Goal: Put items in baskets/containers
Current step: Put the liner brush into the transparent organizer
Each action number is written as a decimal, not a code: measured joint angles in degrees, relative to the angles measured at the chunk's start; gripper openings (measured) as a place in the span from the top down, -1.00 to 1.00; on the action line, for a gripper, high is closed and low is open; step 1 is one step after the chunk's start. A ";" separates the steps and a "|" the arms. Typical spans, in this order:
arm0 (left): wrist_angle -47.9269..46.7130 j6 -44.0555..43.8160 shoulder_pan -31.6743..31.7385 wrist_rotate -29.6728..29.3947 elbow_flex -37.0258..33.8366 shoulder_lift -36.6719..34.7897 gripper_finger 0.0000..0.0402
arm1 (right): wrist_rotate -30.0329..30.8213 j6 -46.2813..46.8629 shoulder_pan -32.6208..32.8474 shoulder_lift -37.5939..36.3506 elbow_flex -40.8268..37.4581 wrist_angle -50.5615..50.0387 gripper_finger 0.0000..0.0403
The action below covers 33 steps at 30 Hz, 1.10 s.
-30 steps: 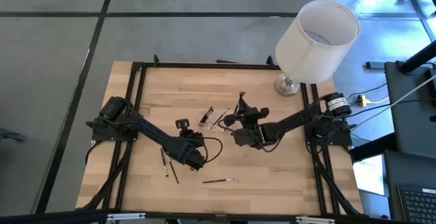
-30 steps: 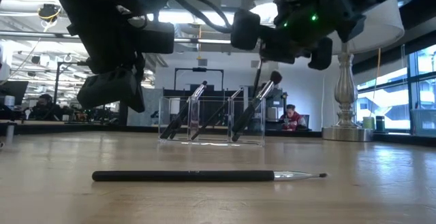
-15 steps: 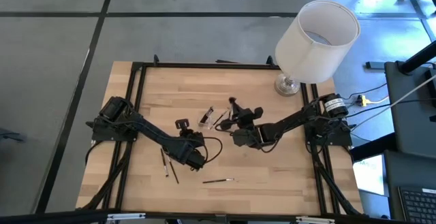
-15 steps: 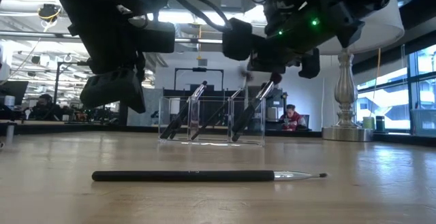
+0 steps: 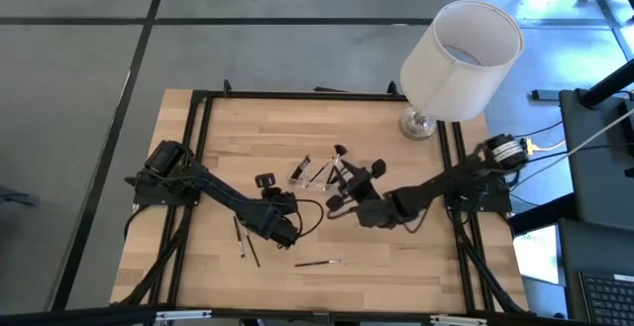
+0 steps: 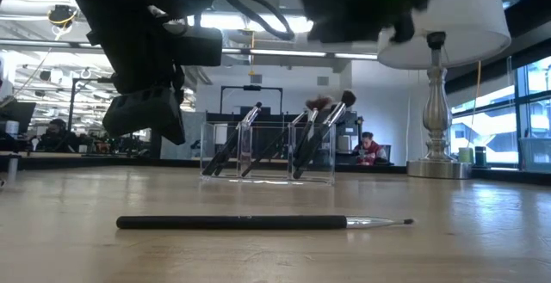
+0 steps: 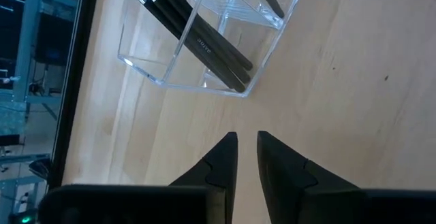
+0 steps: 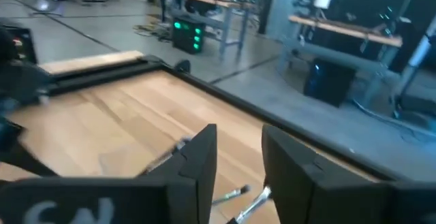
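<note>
The clear tray (image 5: 303, 170) stands mid-table with several dark brushes leaning upright in its compartments (image 6: 297, 141); two fluffy brush heads (image 6: 320, 104) stick out above its right end. My right gripper (image 8: 238, 163) hangs open just beside and above the tray (image 5: 345, 179), nothing between its fingers. My left gripper (image 7: 245, 146) hovers over bare wood on the tray's left side (image 5: 264, 180), its fingers a narrow gap apart and empty. Three loose brushes lie flat on the table: two (image 5: 245, 242) at the near left, one (image 6: 258, 222) near the front edge.
A white-shaded lamp (image 5: 461, 58) stands at the far right corner, its base (image 6: 439, 168) on the wood. A black frame (image 5: 198, 167) runs around the table. Bare wood lies between the tray and the near edge.
My right gripper has carried a brush toward the table's left to the tray and let it go; the brush now leans in the tray's right compartment. The gripper has then risen and drawn back toward the near edge. My left arm has kept still.
</note>
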 joint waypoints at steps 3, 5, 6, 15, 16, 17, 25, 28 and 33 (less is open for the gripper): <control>1.76 0.39 0.32 0.03 0.00 0.00 0.74 | -1.04 -3.97 0.51 -4.48 0.00 -0.93 0.42; 2.99 0.63 0.43 0.03 0.00 0.00 0.75 | -4.78 -4.27 -0.75 -7.73 0.00 -3.04 0.42; 3.71 1.33 0.60 0.08 0.00 0.00 0.76 | -8.37 -3.11 -2.02 -9.29 0.10 -4.62 0.42; 9.26 6.47 2.08 1.45 0.02 0.00 0.76 | -53.54 12.44 -22.80 -10.61 11.94 -37.67 0.41; 9.34 6.60 2.27 1.45 0.02 0.00 0.76 | -54.96 11.81 -24.51 -9.69 13.65 -39.75 0.41; 9.24 6.62 2.47 1.45 0.02 0.00 0.76 | -56.51 11.24 -26.07 -8.70 15.31 -41.17 0.41; 8.88 6.64 3.38 2.04 0.02 0.00 0.75 | -68.56 6.70 -33.58 2.80 27.56 -55.17 0.41; 8.34 6.64 3.18 3.06 0.02 0.00 0.73 | -68.57 6.49 -34.58 6.49 30.62 -62.84 0.41; 7.81 6.64 2.46 3.29 0.02 0.00 0.72 | -75.06 7.20 -35.03 8.33 32.09 -71.20 0.41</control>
